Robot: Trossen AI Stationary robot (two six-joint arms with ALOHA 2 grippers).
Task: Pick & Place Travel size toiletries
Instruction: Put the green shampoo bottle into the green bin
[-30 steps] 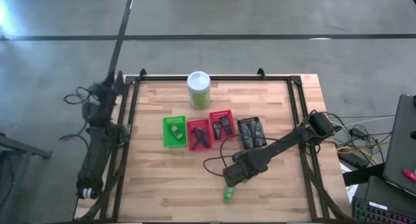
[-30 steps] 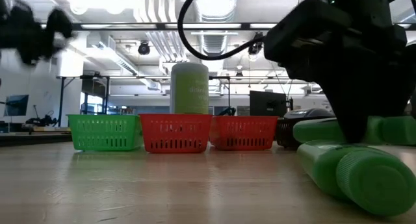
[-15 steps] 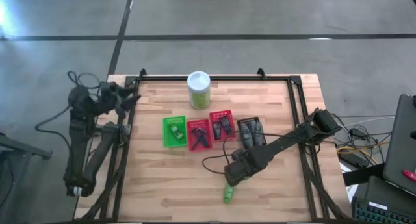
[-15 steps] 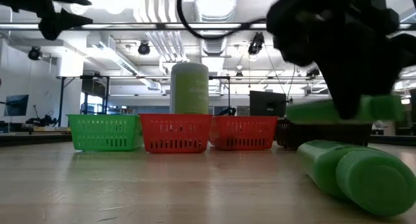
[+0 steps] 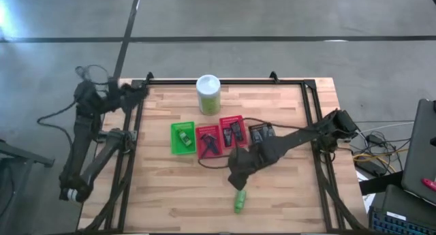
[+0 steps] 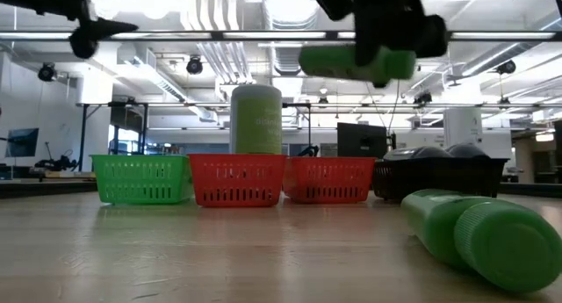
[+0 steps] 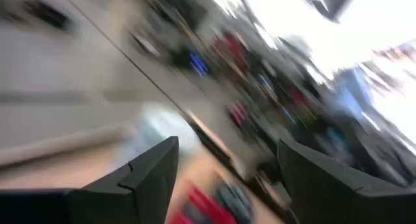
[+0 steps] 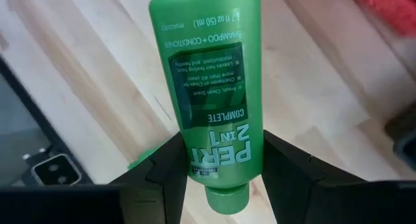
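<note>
My right gripper (image 5: 238, 169) hangs above the middle of the table, shut on a bright green mini tube (image 6: 356, 61) (image 8: 208, 87) labelled shampoo and conditioner. A second green tube (image 5: 239, 202) (image 6: 479, 233) lies flat on the wood nearer the front edge. A green basket (image 5: 182, 138), two red baskets (image 5: 208, 141) (image 5: 232, 131) and a dark basket (image 5: 262, 134) stand in a row and hold small toiletries. My left gripper (image 5: 138, 92) (image 7: 227, 178) is open in the air over the table's far left corner. My right gripper pinches the green tube between its two fingers (image 8: 166, 165), on the tube's two sides near the cap end (image 8: 198, 162). The fingers come from above, pointing steeply down, and lie across the tube. The tube hangs about level, lifted clear of the table.
A tall pale-green canister with a white lid (image 5: 208, 93) (image 6: 256, 119) stands behind the baskets. A black cable loops in the air beside my right gripper. A black frame (image 5: 310, 112) runs around the table. Bare wood lies at the front left.
My right gripper has risen with the green tube, drifted toward the baskets and rolled about its own axis; the tube is now high above the table, where earlier it hung just above it. My left arm has swung up from beside the table toward the far left corner.
</note>
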